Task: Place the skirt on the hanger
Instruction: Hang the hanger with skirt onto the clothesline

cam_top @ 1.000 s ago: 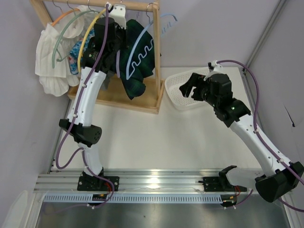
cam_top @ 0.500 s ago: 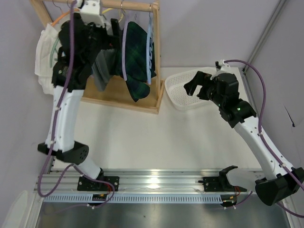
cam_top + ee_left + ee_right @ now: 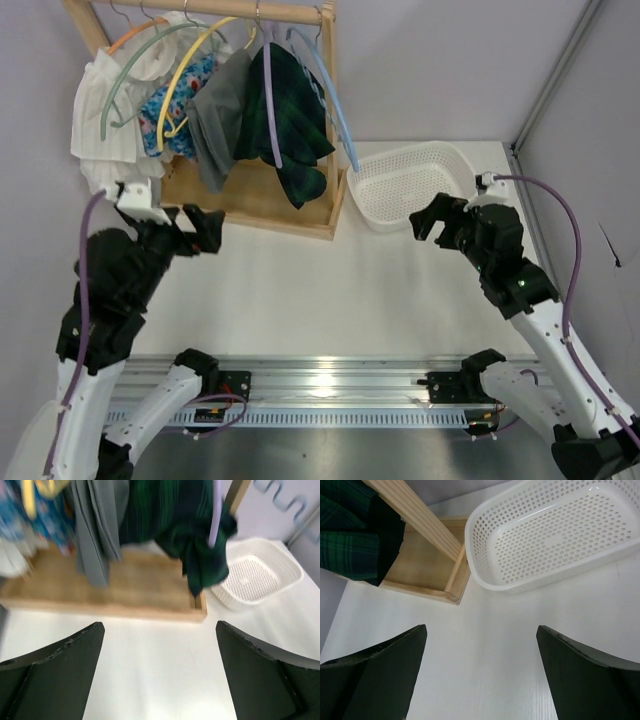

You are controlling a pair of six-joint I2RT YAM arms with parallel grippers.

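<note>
skirt point(image 3: 295, 130): dark green-navy plaid; hanger point(image 3: 267, 110): lilac; adjacent garment point(image 3: 220, 115): plain grey; basket point(image 3: 395, 195): white, perforated; rack point(image 3: 260, 200): pale wood.

No text, label, brand, number or sign is being shown legibly in any view. Nothing readable is being carried by the skirt point(image 3: 285, 120), the rack point(image 3: 270, 205), the basket point(image 3: 372, 200) or the tabletop point(image 3: 330, 290).
</note>
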